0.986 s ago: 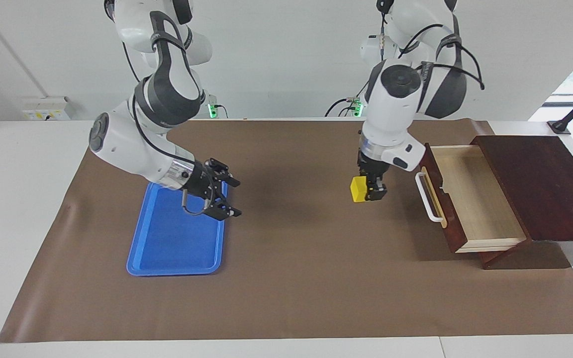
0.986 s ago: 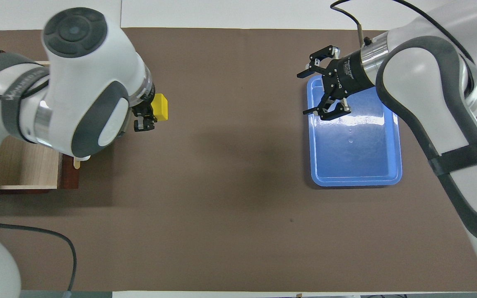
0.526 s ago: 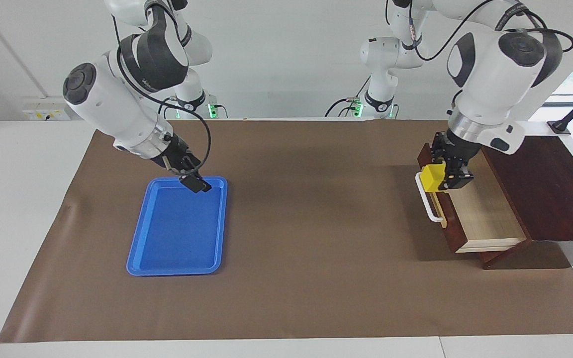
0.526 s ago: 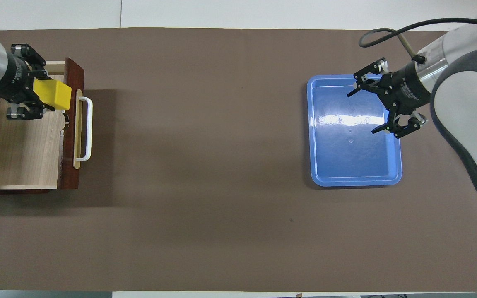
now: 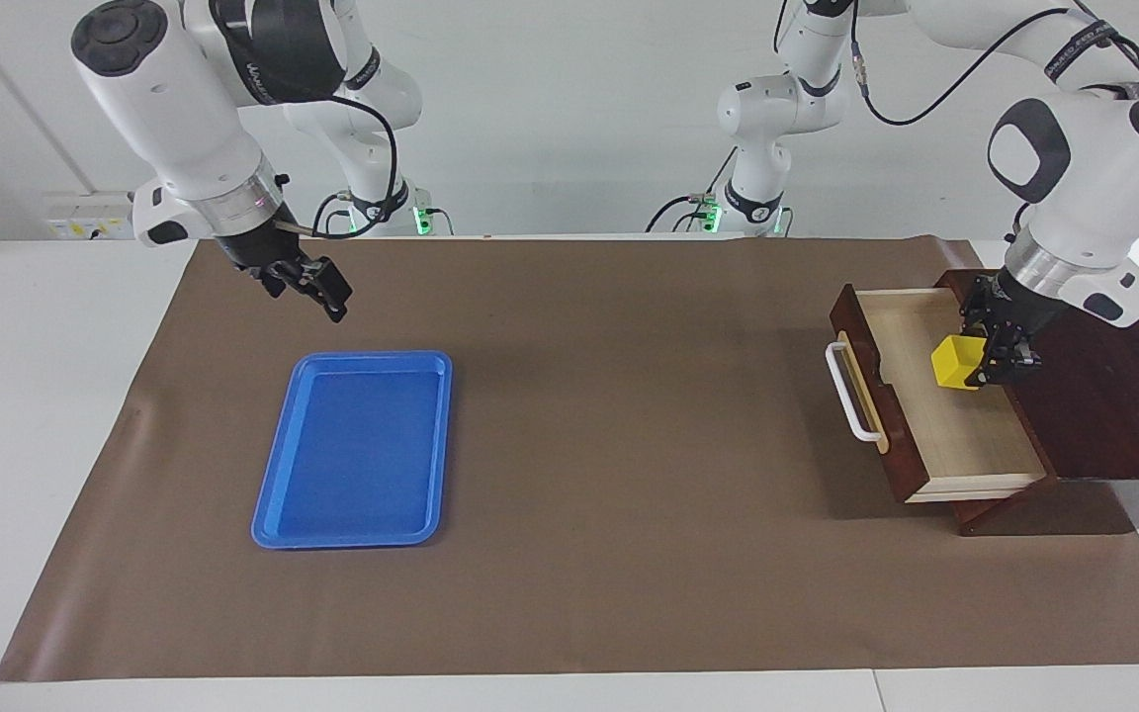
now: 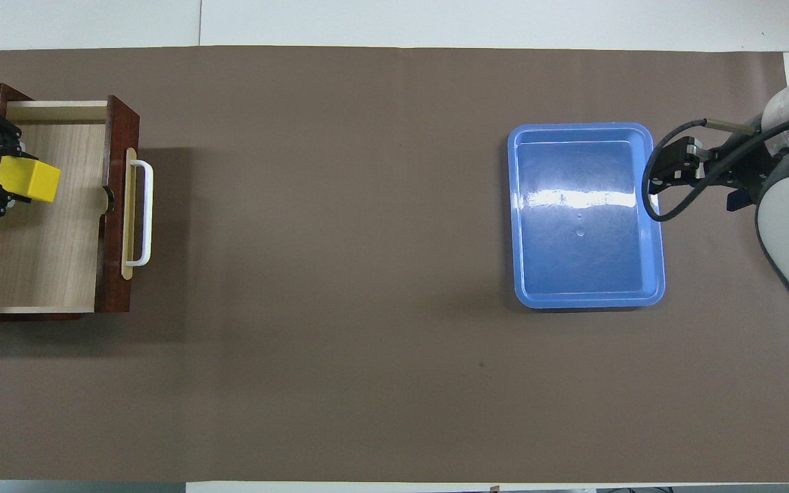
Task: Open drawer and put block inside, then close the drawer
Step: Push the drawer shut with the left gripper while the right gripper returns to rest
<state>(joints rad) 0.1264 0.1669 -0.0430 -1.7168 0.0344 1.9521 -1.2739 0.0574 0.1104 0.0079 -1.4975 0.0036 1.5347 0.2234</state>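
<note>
The drawer stands pulled open at the left arm's end of the table, with its dark front and white bar handle toward the table's middle. Its pale inside has nothing lying in it. My left gripper is shut on the yellow block and holds it over the inside of the drawer, close to the dark box. In the overhead view the block sits at the fingertips of the left gripper. My right gripper is open, empty and raised, over the mat beside the blue tray.
A flat blue tray with nothing in it lies toward the right arm's end of the brown mat. In the overhead view the right gripper hangs just off the tray's rim.
My left gripper has carried the block from over the drawer's front to over its inside. My right gripper has risen and drawn back off the tray toward the robots.
</note>
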